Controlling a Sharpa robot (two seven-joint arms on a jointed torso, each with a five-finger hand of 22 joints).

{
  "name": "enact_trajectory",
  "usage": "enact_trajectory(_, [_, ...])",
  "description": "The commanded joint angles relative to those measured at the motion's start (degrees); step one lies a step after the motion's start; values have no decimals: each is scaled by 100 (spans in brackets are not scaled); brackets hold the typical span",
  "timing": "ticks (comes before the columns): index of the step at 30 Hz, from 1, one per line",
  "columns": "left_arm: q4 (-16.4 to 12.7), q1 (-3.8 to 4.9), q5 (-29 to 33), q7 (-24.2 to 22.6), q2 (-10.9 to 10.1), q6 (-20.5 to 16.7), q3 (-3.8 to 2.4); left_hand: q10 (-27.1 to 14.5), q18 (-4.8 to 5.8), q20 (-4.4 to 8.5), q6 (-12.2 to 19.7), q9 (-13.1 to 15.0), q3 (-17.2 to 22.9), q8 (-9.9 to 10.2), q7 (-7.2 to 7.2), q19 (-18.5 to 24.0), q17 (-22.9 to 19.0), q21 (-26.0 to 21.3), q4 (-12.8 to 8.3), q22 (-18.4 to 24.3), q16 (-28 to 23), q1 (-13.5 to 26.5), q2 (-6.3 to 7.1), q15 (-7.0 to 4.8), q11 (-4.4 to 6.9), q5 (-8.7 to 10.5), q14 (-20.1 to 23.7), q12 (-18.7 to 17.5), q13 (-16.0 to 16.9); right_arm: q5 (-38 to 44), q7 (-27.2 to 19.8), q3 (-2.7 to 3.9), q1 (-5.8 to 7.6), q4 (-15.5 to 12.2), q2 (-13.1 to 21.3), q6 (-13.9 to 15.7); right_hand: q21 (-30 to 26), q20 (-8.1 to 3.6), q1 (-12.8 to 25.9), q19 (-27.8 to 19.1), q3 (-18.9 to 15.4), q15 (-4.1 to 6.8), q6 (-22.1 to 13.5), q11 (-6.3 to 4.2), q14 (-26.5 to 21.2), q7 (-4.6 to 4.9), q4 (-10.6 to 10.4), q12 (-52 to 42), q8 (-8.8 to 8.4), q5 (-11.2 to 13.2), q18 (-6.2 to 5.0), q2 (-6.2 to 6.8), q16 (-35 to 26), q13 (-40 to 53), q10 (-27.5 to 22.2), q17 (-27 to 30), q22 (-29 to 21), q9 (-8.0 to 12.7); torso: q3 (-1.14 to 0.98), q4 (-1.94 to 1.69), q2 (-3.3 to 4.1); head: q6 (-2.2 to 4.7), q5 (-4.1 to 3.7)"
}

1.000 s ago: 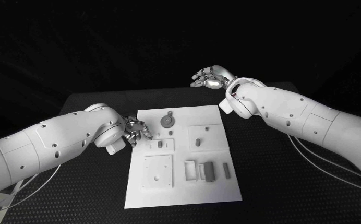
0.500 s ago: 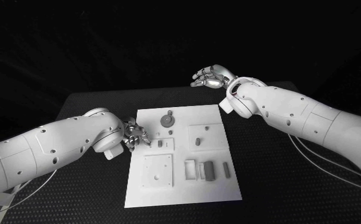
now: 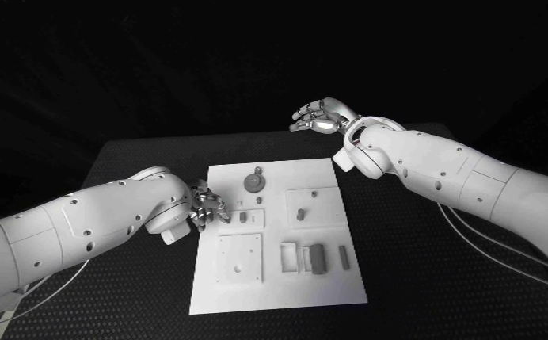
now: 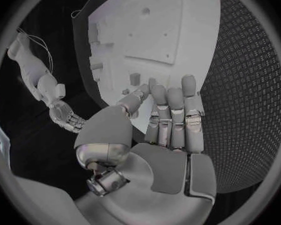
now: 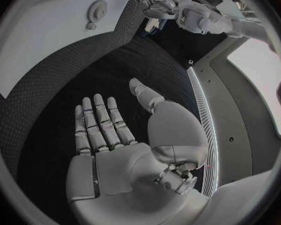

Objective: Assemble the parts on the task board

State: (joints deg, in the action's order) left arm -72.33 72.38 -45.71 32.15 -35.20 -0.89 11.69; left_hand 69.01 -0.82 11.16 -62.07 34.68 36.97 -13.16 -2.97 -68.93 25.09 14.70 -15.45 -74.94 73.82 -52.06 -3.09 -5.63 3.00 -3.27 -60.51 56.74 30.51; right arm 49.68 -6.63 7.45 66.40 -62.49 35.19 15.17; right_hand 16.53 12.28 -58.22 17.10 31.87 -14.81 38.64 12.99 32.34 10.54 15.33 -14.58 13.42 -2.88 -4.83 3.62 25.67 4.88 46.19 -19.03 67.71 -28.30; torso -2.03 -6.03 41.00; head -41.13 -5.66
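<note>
The white task board (image 3: 279, 280) lies in the middle of the black table. On it are a round grey toothed part (image 3: 253, 184), a small oval part (image 3: 300, 215) and upright grey blocks (image 3: 317, 259) near the front. My left hand (image 3: 209, 206) hovers at the board's left edge, fingers curled down over the rim, most likely holding a small part; the left wrist view shows the palm (image 4: 168, 135) above the board (image 4: 159, 30). My right hand (image 3: 322, 116) hangs raised beyond the board's far right corner, open and empty, its palm (image 5: 115, 155) over bare table.
Square raised plates (image 3: 240, 259) sit on the board's left half, one with small holes. Black textured table (image 3: 434, 276) surrounds the board on both sides. Cables (image 3: 480, 241) trail under my right arm. The round part (image 5: 98, 9) also appears in the right wrist view.
My left hand has slid a little nearer and toward the board's left edge. The right arm has not moved.
</note>
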Motion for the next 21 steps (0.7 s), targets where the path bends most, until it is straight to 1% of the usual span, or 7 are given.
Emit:
enact_trajectory(1, [22,-16,-233,9,47,-149,8,70,67,5,-144,563,5,-619,25,-39,-11,2,22,-84,-15,16,-26,-4,56,-19,-43,-35,-8,-7,-38,2,1,-4,-3,-83,-40,11,69,40,-1,-7,-19,18,45,370,-32,33,32,12,79,4,-31,-10,41,7,11,6,0,-1,0,-2,5])
enact_trajectory(5, [45,-29,-316,11,77,-193,22,75,68,5,-146,567,3,-624,27,-42,-15,1,37,-84,-18,32,-17,-5,58,-18,-47,-39,-12,-8,-36,2,1,-7,-1,-83,-43,12,77,40,-2,-7,-20,18,45,371,-39,37,33,12,79,-1,-33,-14,43,9,13,7,1,-1,-1,4,-1])
enact_trajectory(10, [50,-33,-329,24,84,-184,25,79,67,7,-147,570,5,-625,28,-44,-16,1,40,-84,-19,34,-11,-6,59,-19,-51,-40,-13,-8,-36,2,1,-7,-1,-85,-45,13,78,40,-2,-7,-20,18,44,371,-40,39,34,12,79,-1,-35,-17,44,10,14,8,-3,0,-2,-7,-2])
enact_trajectory(15, [56,-34,-422,39,102,-196,44,84,66,9,-148,572,8,-628,30,-48,-18,1,42,-84,-19,34,-8,-7,61,-20,-56,-41,-14,-11,-41,2,1,-8,-1,-100,-48,13,80,39,-2,-8,-21,18,44,371,-41,42,35,12,79,0,-37,-20,46,12,16,8,-4,2,-1,-5,0])
enact_trajectory(21, [56,-36,-435,54,115,-166,57,86,65,10,-149,574,10,-629,31,-50,-19,1,43,-85,-19,35,-6,-8,62,-20,-58,-42,-15,-11,-38,2,0,-13,0,-107,-50,13,82,38,-2,-8,-22,18,43,370,-42,44,36,12,79,0,-38,-22,48,13,17,9,-1,0,1,-9,0])
